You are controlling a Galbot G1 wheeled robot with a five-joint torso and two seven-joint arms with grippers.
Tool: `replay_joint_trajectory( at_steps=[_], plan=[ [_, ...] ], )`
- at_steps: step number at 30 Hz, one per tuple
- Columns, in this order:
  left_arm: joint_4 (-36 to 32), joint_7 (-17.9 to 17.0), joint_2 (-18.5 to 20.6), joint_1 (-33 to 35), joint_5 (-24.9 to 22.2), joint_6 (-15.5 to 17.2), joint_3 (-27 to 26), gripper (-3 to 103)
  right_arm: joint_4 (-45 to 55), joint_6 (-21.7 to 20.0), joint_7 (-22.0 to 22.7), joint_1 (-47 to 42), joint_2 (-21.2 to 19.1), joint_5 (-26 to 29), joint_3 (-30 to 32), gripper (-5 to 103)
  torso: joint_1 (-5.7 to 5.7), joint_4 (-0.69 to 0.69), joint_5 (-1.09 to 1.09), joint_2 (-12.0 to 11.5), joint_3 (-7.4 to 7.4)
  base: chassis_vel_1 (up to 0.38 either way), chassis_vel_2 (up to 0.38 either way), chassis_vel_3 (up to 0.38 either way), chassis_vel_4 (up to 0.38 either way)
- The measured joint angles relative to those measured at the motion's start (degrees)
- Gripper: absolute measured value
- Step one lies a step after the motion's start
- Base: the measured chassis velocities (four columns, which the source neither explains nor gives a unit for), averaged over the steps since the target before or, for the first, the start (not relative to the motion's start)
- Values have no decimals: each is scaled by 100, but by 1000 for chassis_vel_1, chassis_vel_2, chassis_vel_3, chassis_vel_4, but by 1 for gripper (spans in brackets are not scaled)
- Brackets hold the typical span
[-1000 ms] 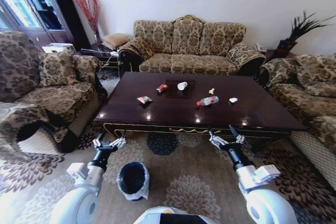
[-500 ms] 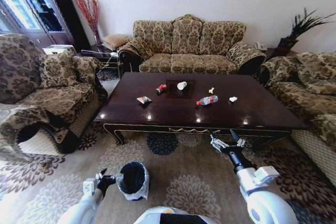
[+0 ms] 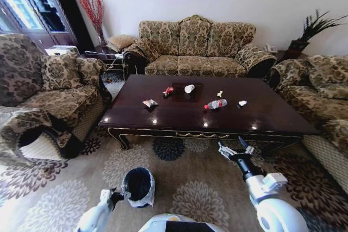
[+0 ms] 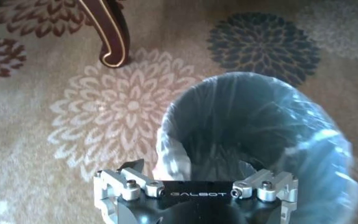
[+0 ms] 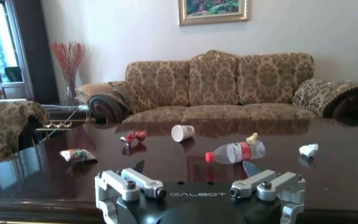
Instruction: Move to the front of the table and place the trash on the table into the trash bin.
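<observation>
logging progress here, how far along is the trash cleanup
Done: the robot faces the table. In hand: the left hand is low beside the trash bin, holding nothing; the right hand hangs open before the table edge. Left: bottle, cup, wrappers and paper bits all lie on the table.

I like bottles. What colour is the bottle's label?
Red, on the clear bottle; right wrist view shows it best.

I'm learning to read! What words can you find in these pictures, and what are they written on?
"GALBOT": on the left gripper, at the trash bin.
"GALBOT": on the right gripper, facing the table.
The bottle has a red label, too small to read.
The snack packet and red wrapper are too blurred to read.
</observation>
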Motion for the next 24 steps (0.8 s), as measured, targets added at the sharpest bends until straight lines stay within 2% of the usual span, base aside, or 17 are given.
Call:
replay_joint_trajectory(
  at_steps=[9, 14, 16, 19, 21, 22, 24],
  plan=[
    [649, 47, 76, -441, 114, -174, 91, 100, -63, 50, -8, -38, -13, 10, 0, 100, 0, 2, 1, 0, 0, 0, 0, 0, 0],
    [1315, 234, 100, -785, 49, -459, 286, 100, -65, 103, -18, -68, -2, 13, 8, 100, 0, 2, 0, 0, 0, 0, 0, 0, 0],
    [1690, 279, 12, -980, 70, -729, 340, 100, -60, 114, -22, -75, -6, 17, 10, 100, 0, 2, 0, 0, 0, 0, 0, 0, 0],
    [1959, 331, -44, -1132, 95, -820, 363, 101, -52, 116, -28, -91, -7, 18, 9, 100, 0, 2, 0, 0, 0, 0, 0, 0, 0],
    [2105, 389, -71, -1225, 112, -892, 377, 99, -45, 117, -30, -104, -7, 18, 10, 100, 0, 4, 6, 0, 0, 0, 0, 0, 0],
    [2272, 440, -88, -1324, 143, -968, 385, 98, -38, 122, -30, -118, -4, 17, 10, 100, -1, 6, 18, 2, -1, 0, 0, 0, 0],
    [2419, 476, -103, -1397, 167, -1042, 393, 96, -30, 127, -30, -135, -1, 17, 14, 100, -1, 8, 21, 4, -2, 0, 0, 0, 0]
  ],
)
